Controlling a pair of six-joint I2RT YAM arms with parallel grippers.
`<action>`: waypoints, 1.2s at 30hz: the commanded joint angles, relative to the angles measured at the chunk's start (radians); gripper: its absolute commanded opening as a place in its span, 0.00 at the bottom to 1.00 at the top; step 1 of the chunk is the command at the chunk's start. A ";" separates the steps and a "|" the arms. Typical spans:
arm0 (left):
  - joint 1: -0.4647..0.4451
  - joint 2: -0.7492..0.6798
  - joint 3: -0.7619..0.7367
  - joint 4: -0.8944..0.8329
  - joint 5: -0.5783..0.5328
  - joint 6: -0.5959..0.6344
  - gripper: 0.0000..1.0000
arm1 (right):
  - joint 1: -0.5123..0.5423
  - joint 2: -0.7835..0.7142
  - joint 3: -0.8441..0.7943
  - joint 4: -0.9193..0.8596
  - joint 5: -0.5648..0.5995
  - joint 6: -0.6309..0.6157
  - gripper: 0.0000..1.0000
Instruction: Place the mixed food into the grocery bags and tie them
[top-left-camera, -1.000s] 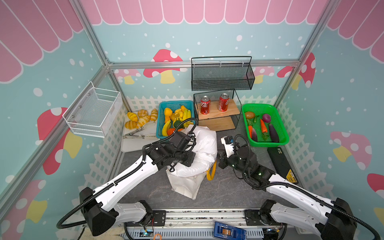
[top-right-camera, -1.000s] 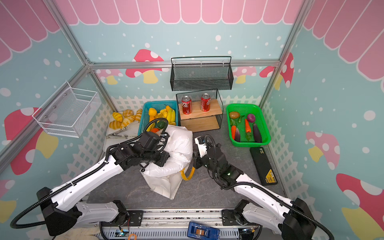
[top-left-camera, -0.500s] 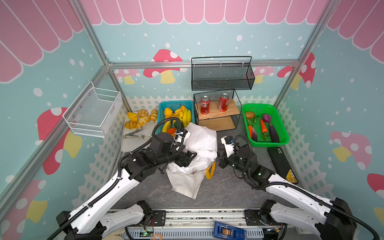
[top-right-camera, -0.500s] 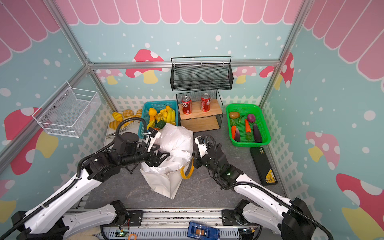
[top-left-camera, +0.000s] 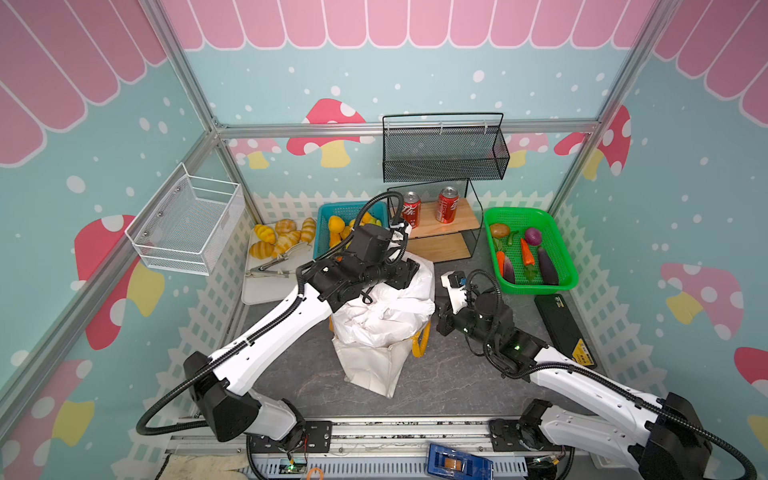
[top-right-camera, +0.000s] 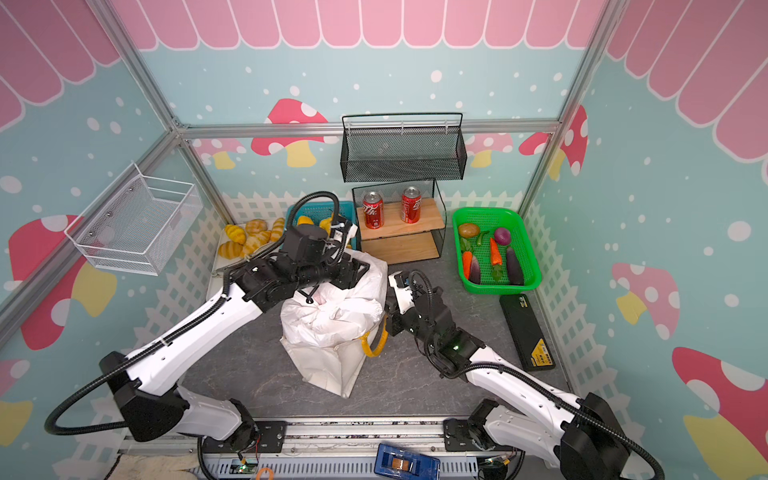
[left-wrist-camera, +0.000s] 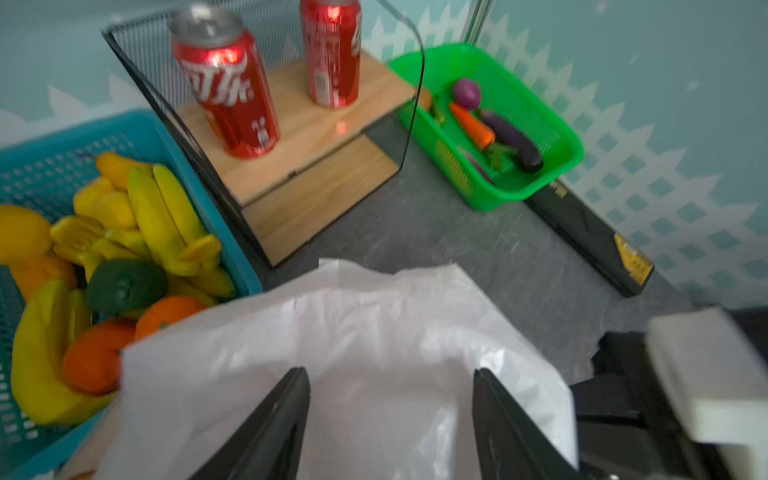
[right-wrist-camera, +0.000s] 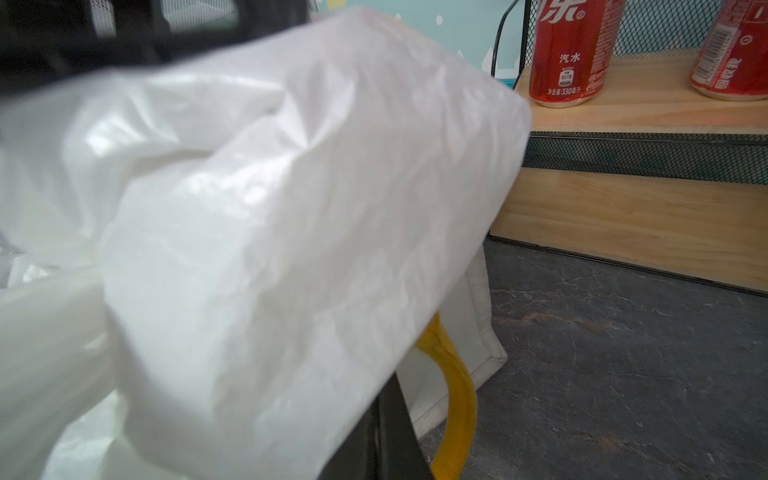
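Hovering: left gripper (left-wrist-camera: 390, 374) jaws apart, empty, over white plastic bag (top-left-camera: 388, 309) at frame centre | bag sits in tote (top-left-camera: 370, 368) mouth | right gripper (top-left-camera: 439, 323) closed at bag's right edge, hold hidden.

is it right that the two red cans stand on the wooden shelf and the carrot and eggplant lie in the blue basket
Not quite. The carrot and eggplant lie in the green basket, not the blue basket, which holds bananas and other fruit. Both top views and the left wrist view show this. The two red cans do stand on the wooden shelf.
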 joint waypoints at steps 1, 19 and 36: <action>0.005 -0.029 -0.074 -0.103 0.022 0.023 0.61 | -0.010 -0.035 0.015 0.087 0.091 0.010 0.00; 0.070 -0.004 -0.384 0.123 0.051 -0.023 0.60 | -0.010 -0.043 -0.040 0.324 0.009 0.032 0.00; 0.044 -0.438 -0.324 0.002 0.007 -0.088 0.83 | -0.011 -0.049 -0.070 0.275 0.074 0.005 0.00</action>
